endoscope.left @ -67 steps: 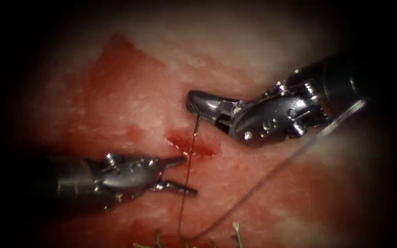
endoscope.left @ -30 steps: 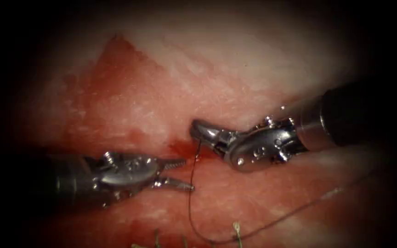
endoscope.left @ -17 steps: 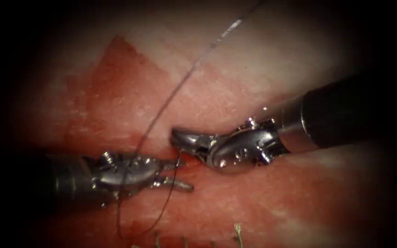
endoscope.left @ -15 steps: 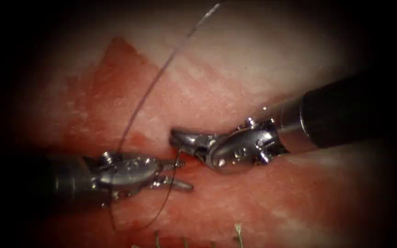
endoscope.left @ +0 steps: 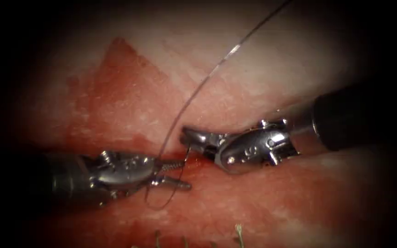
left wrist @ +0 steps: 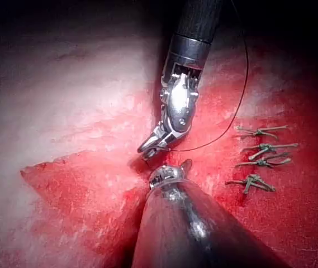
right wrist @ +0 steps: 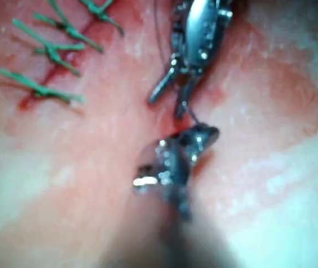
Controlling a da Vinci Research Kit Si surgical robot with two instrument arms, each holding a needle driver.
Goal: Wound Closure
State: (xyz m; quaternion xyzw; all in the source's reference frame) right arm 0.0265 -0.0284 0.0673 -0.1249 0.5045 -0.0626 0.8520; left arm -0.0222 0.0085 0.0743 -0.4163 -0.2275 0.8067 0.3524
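Note:
The tissue carries red fluid around the cut. From the picture's left my left tool reaches to the cut with its jaws apart and nothing held between them. My right tool comes in from the right, shut on the dark thread just above the cut. From those jaws the thread drops, curls under the left tool's jaws and climbs across its upper jaw toward the top right. The left wrist view has the right tool tip to tip with the left tool.
Several finished green stitches lie along the closed part of the cut, their ends showing as stitch ends at the endoscope view's lower edge and as green stitches in the right wrist view. Pale tissue lies beyond the cut.
The right tool came down and left to the left tool's tips with the thread. The thread swung from lower right to upper right, forming a small loop around the left tool's open jaws.

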